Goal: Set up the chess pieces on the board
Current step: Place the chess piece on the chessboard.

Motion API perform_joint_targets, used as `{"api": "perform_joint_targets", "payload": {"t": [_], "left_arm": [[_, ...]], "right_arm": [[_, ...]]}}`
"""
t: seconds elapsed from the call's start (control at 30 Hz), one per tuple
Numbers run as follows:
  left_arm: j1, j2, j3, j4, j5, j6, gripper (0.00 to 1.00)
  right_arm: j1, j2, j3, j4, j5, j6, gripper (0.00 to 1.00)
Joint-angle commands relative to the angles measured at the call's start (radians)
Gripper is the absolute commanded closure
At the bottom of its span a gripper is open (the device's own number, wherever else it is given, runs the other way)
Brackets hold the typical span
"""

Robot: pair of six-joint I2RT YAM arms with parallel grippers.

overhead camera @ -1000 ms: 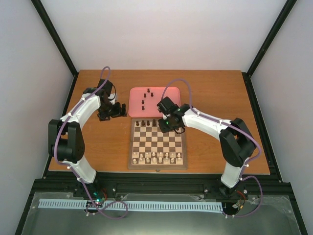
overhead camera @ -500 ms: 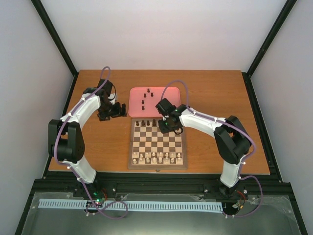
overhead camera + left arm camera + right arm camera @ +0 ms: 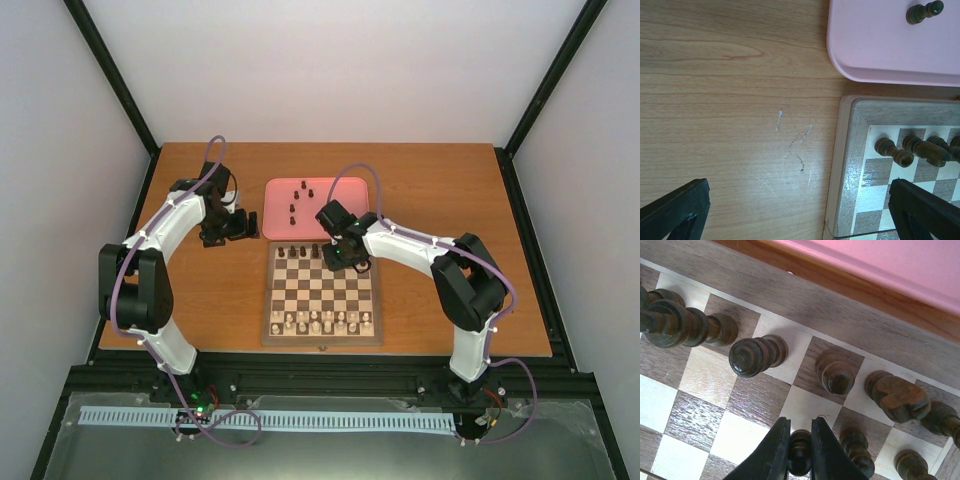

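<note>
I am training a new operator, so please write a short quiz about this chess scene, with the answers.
1. True or false: the left gripper holds a chess piece.
2. What does the right gripper hold? A) a pale piece B) a dark piece C) nothing
3. Short answer: where do the dark pieces wait that are not yet on the board?
Key: 1 false, it is open above the table. 2 B. 3 On the pink tray.
</note>
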Motion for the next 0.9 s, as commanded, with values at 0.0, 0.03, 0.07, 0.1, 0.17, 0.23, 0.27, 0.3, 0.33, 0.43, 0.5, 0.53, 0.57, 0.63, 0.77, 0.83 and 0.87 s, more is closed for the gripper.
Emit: {"api": "perform_joint_targets", "payload": {"t": [0.0,0.03,0.07,0.1,0.17,0.23,0.27,0.3,0.33,0.43,0.5,0.53,0.57,0.63,0.77,0.83,0.87], "left_arm": [[-0.004,-0.006,0.015,-0.001,0.000,0.022,0.00],[-0.004,-0.006,0.015,0.000,0.001,0.021,0.00],[-0.004,-0.005,0.015,0.000,0.001,0.022,0.00],[-0.003,-0.005,0.016,0.000,0.001,0.022,0.00],[-0.004,-0.003,0.017,-0.001,0.002,0.022,0.00],[-0.004,-0.003,0.016,0.001,0.003,0.022,0.00],[-0.004,-0.003,0.015,0.001,0.003,0.022,0.00],[-0.004,-0.003,0.016,0.001,0.002,0.022,0.00],[-0.004,-0.003,0.015,0.001,0.002,0.022,0.00],[-0.004,-0.003,0.015,0.003,0.003,0.023,0.00],[-0.004,-0.002,0.015,0.003,0.004,0.022,0.00],[-0.004,0.000,0.016,0.002,0.005,0.023,0.00],[-0.004,0.001,0.017,0.004,0.006,0.022,0.00],[-0.004,0.003,0.017,0.004,0.007,0.021,0.00],[-0.004,0.002,0.019,0.003,0.009,0.022,0.00],[-0.004,0.002,0.020,0.003,0.007,0.022,0.00],[-0.004,0.003,0.020,0.002,0.008,0.022,0.00]], "right_arm": [[0.004,0.018,0.026,0.016,0.025,0.002,0.88],[0.003,0.020,0.028,0.016,0.025,0.002,0.87],[0.003,0.023,0.029,0.014,0.024,0.000,0.87],[0.003,0.025,0.032,0.013,0.024,0.000,0.87],[0.003,0.030,0.034,0.012,0.023,0.001,0.86],[0.002,0.032,0.035,0.014,0.016,0.000,0.84],[0.002,0.033,0.036,0.015,0.010,-0.003,0.84],[0.001,0.033,0.036,0.014,0.008,-0.004,0.84],[0.001,0.034,0.036,0.013,0.004,-0.003,0.84],[0.002,0.034,0.033,0.007,-0.005,-0.008,0.82],[0.003,0.031,0.030,0.008,-0.014,-0.014,0.80],[0.003,0.030,0.030,0.009,-0.017,-0.016,0.78],[0.002,0.029,0.029,0.010,-0.018,-0.017,0.78],[0.002,0.026,0.032,0.010,-0.018,-0.018,0.77],[0.002,0.018,0.049,-0.001,-0.021,-0.019,0.76],[0.003,0.012,0.064,-0.013,-0.021,-0.023,0.75],[0.003,0.007,0.072,-0.019,-0.021,-0.026,0.75]]}}
